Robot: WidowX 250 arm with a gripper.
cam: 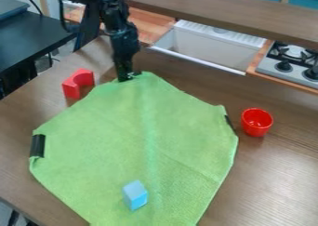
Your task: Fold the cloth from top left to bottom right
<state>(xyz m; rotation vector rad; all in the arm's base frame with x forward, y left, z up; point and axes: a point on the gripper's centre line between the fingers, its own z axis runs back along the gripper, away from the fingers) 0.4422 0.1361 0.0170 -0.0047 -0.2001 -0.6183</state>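
One green cloth (pixel 105 141) spreads out from just below the one pincer (pixel 126 76). One red arch-shaped block (pixel 72 86) sits near the pincer, one red cup (pixel 256 122) well apart from it, and one blue block (pixel 135 195) farther off still. Two black strips, one (pixel 38 146) and another (pixel 229 122), show at cloth edges away from the pincer.

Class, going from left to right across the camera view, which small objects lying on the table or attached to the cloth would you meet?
Black piece on the left edge of the green cloth, red notched block, light blue block, black piece on the cloth's right edge, red cup.
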